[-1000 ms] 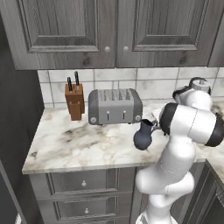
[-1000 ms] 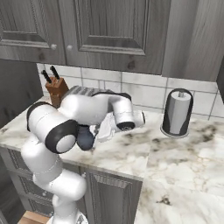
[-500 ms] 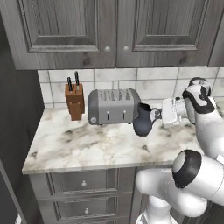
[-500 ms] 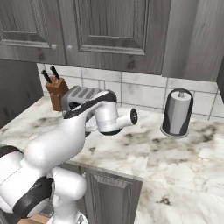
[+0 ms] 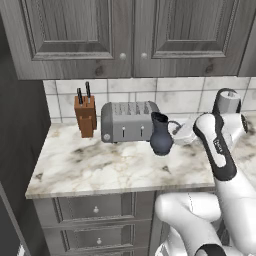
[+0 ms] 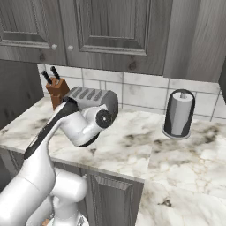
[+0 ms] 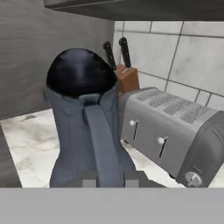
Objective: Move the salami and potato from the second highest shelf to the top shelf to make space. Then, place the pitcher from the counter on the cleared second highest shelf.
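Note:
The pitcher (image 5: pixel 161 134) is a dark blue-grey jug with a round belly and narrow neck. It stands upright just off the toaster's right end, over the white marble counter (image 5: pixel 100 165). My gripper (image 5: pixel 176 134) reaches in from the right and is shut on its handle. In the hand view the pitcher (image 7: pixel 83 118) looms close, its handle strip running down into my gripper (image 7: pixel 109 183). Whether its base touches the counter (image 6: pixel 132 145) I cannot tell. The salami, the potato and both fridge shelves are out of view.
A silver toaster (image 5: pixel 127 122) (image 7: pixel 175 135) stands against the tiled wall, with a wooden knife block (image 5: pixel 85 112) (image 6: pixel 56 86) to its left. A paper towel roll (image 6: pixel 178 114) stands at the right. Grey cabinets hang overhead. A dark tall panel (image 5: pixel 20 150) bounds the counter's left end.
The arm has folded back and its elbow has dropped. The pitcher has risen from low near the counter's front and now sits higher, beside the toaster.

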